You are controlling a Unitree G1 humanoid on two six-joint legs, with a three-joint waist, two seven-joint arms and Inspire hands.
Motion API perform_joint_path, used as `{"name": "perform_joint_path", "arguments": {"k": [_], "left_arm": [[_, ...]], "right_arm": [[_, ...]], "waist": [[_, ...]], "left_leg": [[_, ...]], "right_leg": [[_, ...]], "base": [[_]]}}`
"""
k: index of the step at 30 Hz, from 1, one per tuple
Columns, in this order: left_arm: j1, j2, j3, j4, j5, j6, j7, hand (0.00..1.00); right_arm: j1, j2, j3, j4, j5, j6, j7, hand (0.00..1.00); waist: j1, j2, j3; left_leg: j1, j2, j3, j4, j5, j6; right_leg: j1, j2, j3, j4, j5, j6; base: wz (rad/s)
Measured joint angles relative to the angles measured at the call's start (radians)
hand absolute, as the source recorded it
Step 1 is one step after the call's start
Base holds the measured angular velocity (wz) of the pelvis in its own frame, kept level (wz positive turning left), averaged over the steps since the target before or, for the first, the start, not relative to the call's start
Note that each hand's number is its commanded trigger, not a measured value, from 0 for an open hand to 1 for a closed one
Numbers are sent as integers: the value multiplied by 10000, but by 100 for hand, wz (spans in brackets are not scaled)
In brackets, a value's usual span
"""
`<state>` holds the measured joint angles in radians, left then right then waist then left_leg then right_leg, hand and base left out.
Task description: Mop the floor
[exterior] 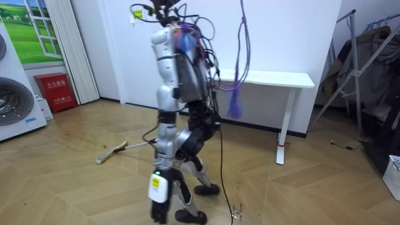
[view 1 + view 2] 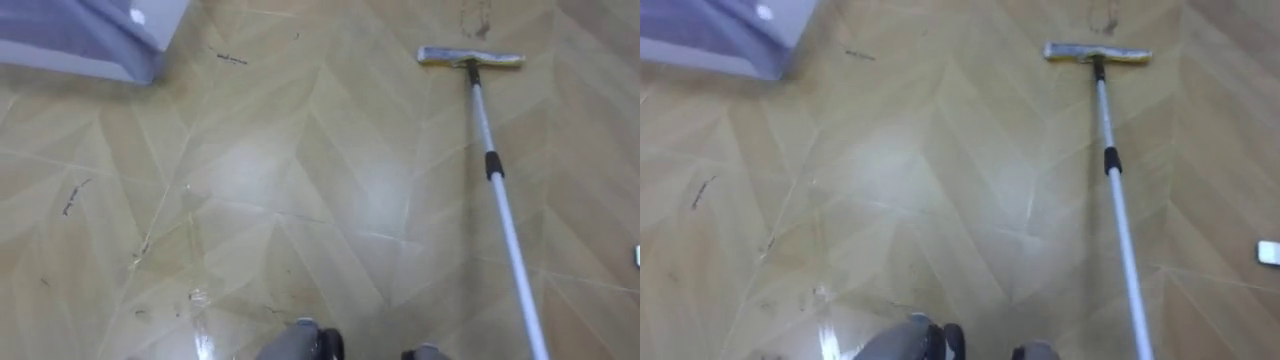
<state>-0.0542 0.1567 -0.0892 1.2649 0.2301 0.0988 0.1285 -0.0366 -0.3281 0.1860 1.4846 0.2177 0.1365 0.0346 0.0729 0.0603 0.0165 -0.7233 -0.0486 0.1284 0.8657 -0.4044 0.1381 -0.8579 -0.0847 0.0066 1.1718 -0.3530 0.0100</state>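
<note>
Herringbone wood floor (image 2: 300, 180), a mopping stroke apparently under way: the robot stands with the mop (image 2: 495, 170) stretched out ahead.
The mop head (image 2: 470, 58) lies flat on the floor at 1 o'clock, its handle running back toward 5 o'clock. Whether a robot hand is clamped on it cannot be told. A dark smudge (image 2: 475, 20) sits just beyond the head, so the next push probably calls for slightly more reach.
</note>
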Motion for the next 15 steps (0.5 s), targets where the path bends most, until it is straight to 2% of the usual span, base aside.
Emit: {"name": "perform_joint_path", "arguments": {"k": [1, 2, 3, 4, 5, 6, 7, 8, 9, 10, 11, 12, 13, 14, 15], "left_arm": [[1, -3, -85, -123, 3, 0, -5, 0], [17, -33, -114, -209, 89, 30, -6, 0], [71, -56, -112, -286, 141, 50, -7, 0], [173, -128, -107, -345, 189, 67, -10, 0], [289, -178, -102, -366, 186, 142, -19, 0], [346, -193, -103, -367, 183, 203, -24, 0], [446, -180, -108, -366, 165, 323, -33, 0], [529, -128, -107, -364, 148, 489, -32, 0], [565, -103, -110, -358, 131, 565, -28, 0], [629, -79, -116, -338, 133, 671, -25, 0], [629, -89, -135, -360, 151, 671, -33, 0], [621, -92, -135, -368, 142, 653, -38, 0], [591, -85, -137, -382, 70, 598, -40, 0], [535, -71, -130, -413, 23, 609, -48, 0], [537, -69, -131, -481, -1, 613, -71, 0]], "right_arm": [[209, 204, 2, -15, 47, 11, -6, 100], [334, 407, -13, -25, 32, 13, -1, 100], [377, 486, -43, -27, 17, 13, 0, 100], [437, 579, -47, -26, 10, 55, 20, 100], [475, 622, -45, -23, 16, 210, 52, 100], [487, 638, -45, -25, 34, 268, 70, 100], [431, 655, -48, -28, 36, 346, 93, 100], [222, 654, -55, -10, -1, 442, 102, 100], [114, 650, -63, 5, -56, 510, 106, 100], [-202, 607, -81, 71, -135, 662, 121, 100], [-620, 527, -93, 134, -169, 807, 138, 100], [-865, 487, -93, 193, -179, 876, 152, 100], [-1385, 364, -83, 273, -100, 962, 200, 100], [-1818, 264, -17, 297, 105, 943, 257, 100], [-1994, 222, 5, 288, 195, 936, 285, 100]], "waist": [[-199, 46, 2], [-281, 51, 5], [-332, 46, 3], [-406, 46, 1], [-405, 54, -3], [-397, 66, -10], [-395, 67, -7], [-354, 30, 9], [-321, -16, 6], [-185, -137, 31], [3, -365, 108], [119, -470, 89], [249, -570, 113], [423, -666, 175], [472, -674, 181]], "left_leg": [[115, -13, -15, -80, -111, 17], [244, -2, -15, -163, -239, -26], [315, -5, -16, -195, -300, -49], [538, -8, -16, -240, -512, -102], [807, 15, -39, -187, -775, -211], [900, 35, -82, -103, -871, -319], [871, 76, -251, 597, -885, -435], [540, 261, -255, 1890, -551, -951], [341, 384, -280, 2626, -236, -1103], [-73, 499, -286, 3947, 650, -1301], [-559, 539, -315, 5109, 1982, -1427], [-857, 517, -302, 5523, 2496, -1500], [-1492, 549, -396, 5987, 2579, -1505], [-2130, 619, -427, 5814, 2260, -1496], [-2402, 630, -469, 5407, 2058, -1514]], "right_leg": [[-356, 42, -167, -824, 10, -10], [-574, 162, -269, -2047, 146, -92], [-631, 201, -336, -2631, 296, -174], [-644, 218, -515, -3541, 648, -342], [-521, 298, -610, -3706, 1116, -552], [-374, 319, -653, -3665, 1169, -591], [-154, 270, -802, -3434, 1113, -649], [6, 297, -932, -2935, 754, -911], [82, 341, -928, -2641, 505, -965], [260, 362, -880, -2116, 28, -1061], [396, 403, -772, -1667, -407, -1130], [400, 410, -683, -1476, -591, -1151], [402, 430, -647, -1130, -901, -1195], [410, 477, -646, -878, -1131, -1229], [441, 556, -647, -819, -1242, -1252]], "base": [[-6], [-10], [-18], [-12], [-9], [-3], [0], [0], [-9], [-13], [-14], [-11], [-14], [-14], [-14]]}}
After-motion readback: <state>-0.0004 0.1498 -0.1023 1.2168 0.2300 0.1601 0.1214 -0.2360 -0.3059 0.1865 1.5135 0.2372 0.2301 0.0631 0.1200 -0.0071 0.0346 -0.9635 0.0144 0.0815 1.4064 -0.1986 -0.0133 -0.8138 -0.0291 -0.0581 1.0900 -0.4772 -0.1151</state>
